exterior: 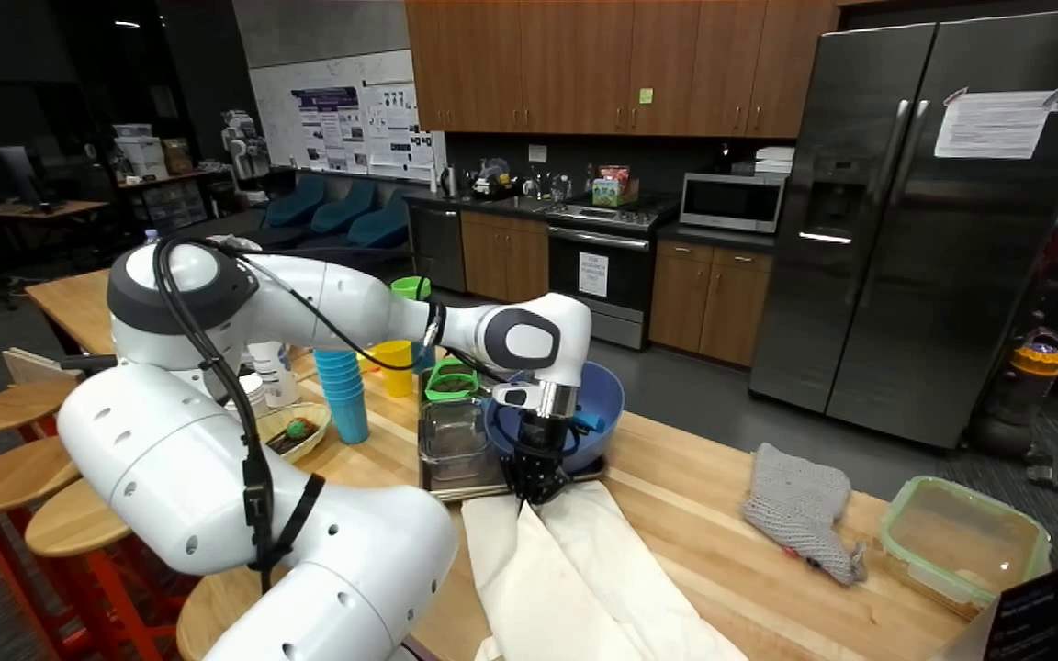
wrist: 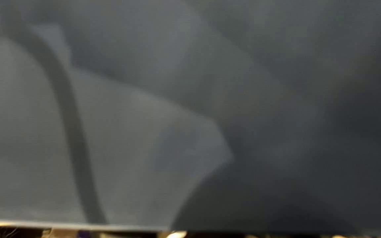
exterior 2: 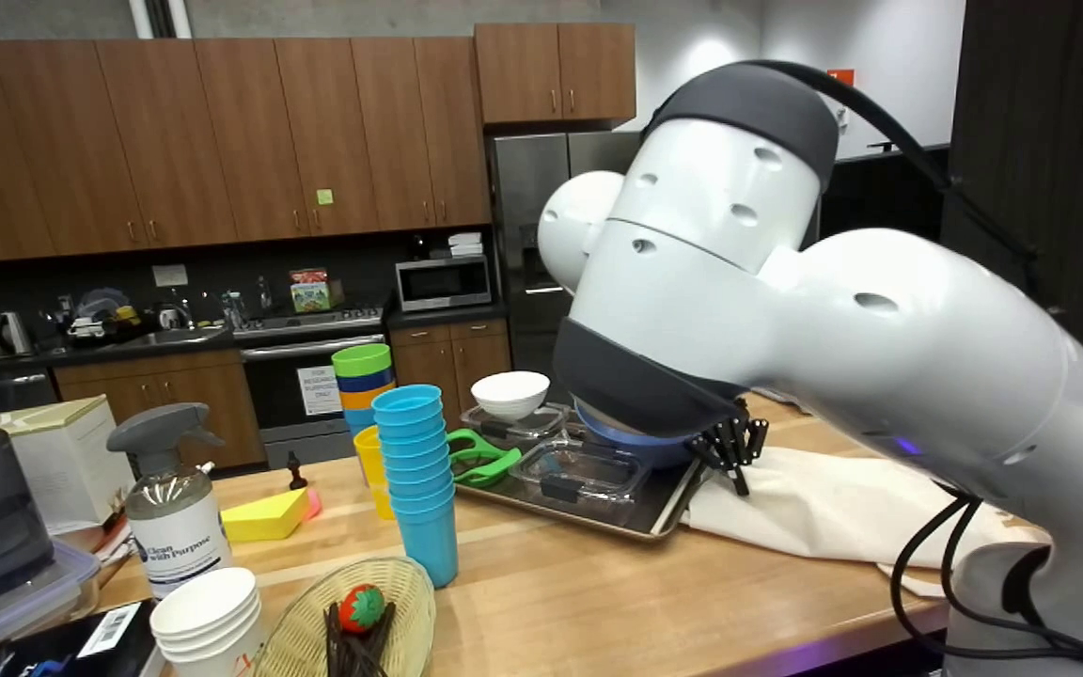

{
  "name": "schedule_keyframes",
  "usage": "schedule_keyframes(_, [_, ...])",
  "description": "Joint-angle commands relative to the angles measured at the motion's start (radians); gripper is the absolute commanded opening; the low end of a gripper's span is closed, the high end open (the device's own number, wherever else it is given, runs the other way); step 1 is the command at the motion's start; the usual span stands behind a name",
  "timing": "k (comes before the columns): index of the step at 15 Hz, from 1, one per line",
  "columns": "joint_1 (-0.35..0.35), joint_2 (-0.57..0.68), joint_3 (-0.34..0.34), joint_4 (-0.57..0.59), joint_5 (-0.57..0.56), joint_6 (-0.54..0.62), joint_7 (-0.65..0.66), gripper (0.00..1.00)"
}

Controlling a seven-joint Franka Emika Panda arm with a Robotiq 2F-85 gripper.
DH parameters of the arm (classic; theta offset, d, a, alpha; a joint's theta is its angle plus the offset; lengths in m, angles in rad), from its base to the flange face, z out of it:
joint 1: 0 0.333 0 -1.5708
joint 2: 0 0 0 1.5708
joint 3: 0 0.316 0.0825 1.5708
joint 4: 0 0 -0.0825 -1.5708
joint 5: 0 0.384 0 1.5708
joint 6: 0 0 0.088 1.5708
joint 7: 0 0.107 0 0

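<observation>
Yr arm [exterior: 354, 542] was nearest the cam; yr end effector [exterior: 530, 496], closed, was at the cloth [exterior: 575, 578]: prob. soft, light, best pinched by folds.

Upper arm [exterior: 217, 468]: leaning toward ten o'clock in an exterior view
Forearm [exterior: 336, 298]: stretching toward three o'clock
Wrist [exterior: 561, 367]: hanging toward six o'clock
Gripper [exterior: 534, 492]: pointing toward six, jaws standing together

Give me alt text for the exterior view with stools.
Shut gripper at a peaked fold of cream cloth on a wooden table; whether it grips is unclear. Behind it, a tray holds a blue bowl with a clear container left of it.
</observation>
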Motion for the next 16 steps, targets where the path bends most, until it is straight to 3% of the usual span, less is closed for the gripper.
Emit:
schedule_keyframes(1, [0.047,-0.042,0.019,-0.044,-0.017,0.182,0.016,0.01])
schedule_keyframes(10, [0.070,-0.136,0.103,-0.124,-0.016,0.607,0.081,0.01])
schedule_keyframes(11, [0.057,-0.244,0.109,-0.125,0.073,0.584,0.022,0.01])
schedule_keyframes(13, [0.064,-0.209,0.126,-0.139,0.044,0.654,0.100,0.01])
schedule_keyframes(14, [0.049,-0.365,0.125,-0.138,0.167,0.583,0.014,0.01])
schedule_keyframes(16, [0.057,-0.404,0.129,-0.140,0.208,0.564,0.054,0.01])
